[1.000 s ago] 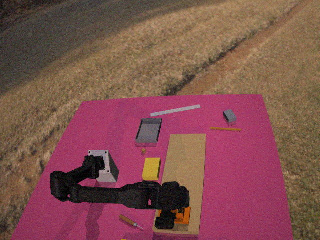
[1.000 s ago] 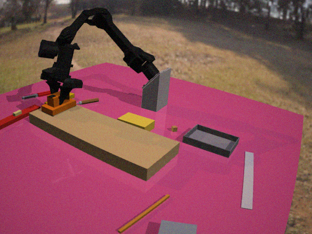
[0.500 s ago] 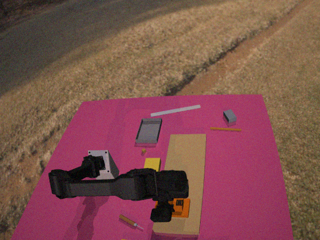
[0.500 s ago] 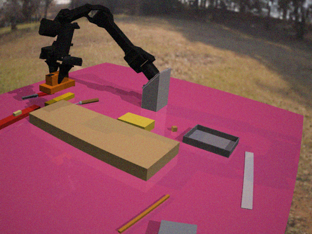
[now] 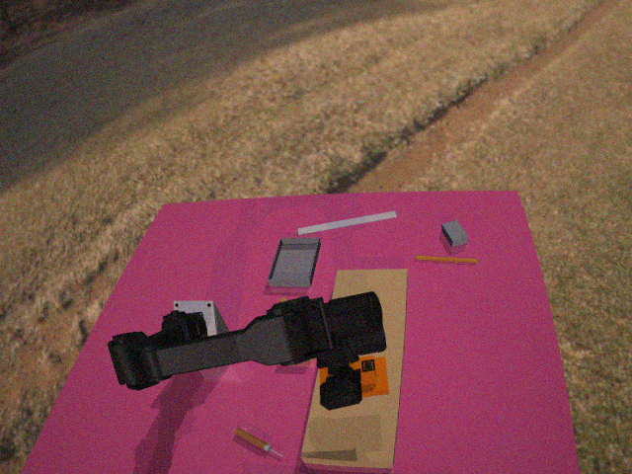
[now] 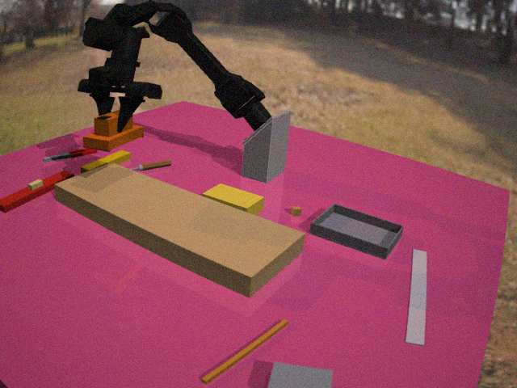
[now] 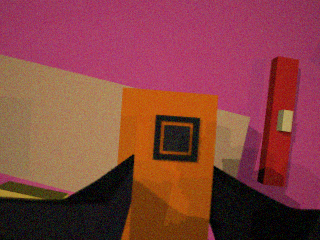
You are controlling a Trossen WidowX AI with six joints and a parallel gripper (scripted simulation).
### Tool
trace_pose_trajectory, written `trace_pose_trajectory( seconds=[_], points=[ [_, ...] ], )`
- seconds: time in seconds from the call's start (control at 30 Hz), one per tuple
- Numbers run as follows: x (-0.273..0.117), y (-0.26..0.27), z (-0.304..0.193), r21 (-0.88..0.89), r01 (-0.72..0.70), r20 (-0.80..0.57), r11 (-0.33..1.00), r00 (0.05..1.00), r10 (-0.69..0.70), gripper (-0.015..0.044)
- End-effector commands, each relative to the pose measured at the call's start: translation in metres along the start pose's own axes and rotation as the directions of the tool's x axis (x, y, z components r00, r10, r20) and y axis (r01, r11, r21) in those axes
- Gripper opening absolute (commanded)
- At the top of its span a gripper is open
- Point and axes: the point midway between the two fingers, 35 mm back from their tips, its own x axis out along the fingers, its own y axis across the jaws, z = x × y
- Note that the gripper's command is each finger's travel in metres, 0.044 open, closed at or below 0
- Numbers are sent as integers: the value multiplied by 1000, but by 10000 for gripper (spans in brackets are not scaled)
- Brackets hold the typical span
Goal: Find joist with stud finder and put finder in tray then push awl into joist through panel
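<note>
From the top view, I see the hand (image 5: 352,369) (image 6: 111,123) (image 7: 166,162) over the panel (image 5: 369,285) (image 6: 187,224) (image 7: 60,120), with the stud finder (image 5: 378,377) (image 6: 97,141) (image 7: 137,107). The tray (image 5: 314,265) (image 6: 348,245) lies off the panel's far end, the awl (image 5: 252,438) (image 6: 156,165) beside its near end. I see no mark on the panel, so if the joist reading is misjudged or forgotten, the single hole could miss.

From the exterior side, the finder hangs above the panel, apart from its surface. Should the carry to the tray run low, its wide base might clip the yellow block (image 6: 233,195) beside the panel. The arm arches high, its hand pointing down.

At the wrist, the fingers are closed on the finder's raised grip, one each side; its base sits roughly level over the panel. A knock could twist it loose, I'd judge.
</note>
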Motion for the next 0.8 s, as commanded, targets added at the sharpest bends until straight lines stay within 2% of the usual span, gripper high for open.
trace_pose_trajectory(
  seconds=[0.0,0.4,0.77],
  points=[
    [0,39,14,-97,-50,15,994,999,51,0],
    [-2,154,31,-363,-162,11,918,984,178,0],
    [-8,258,17,-581,-230,-31,781,965,261,0]
  ],
)
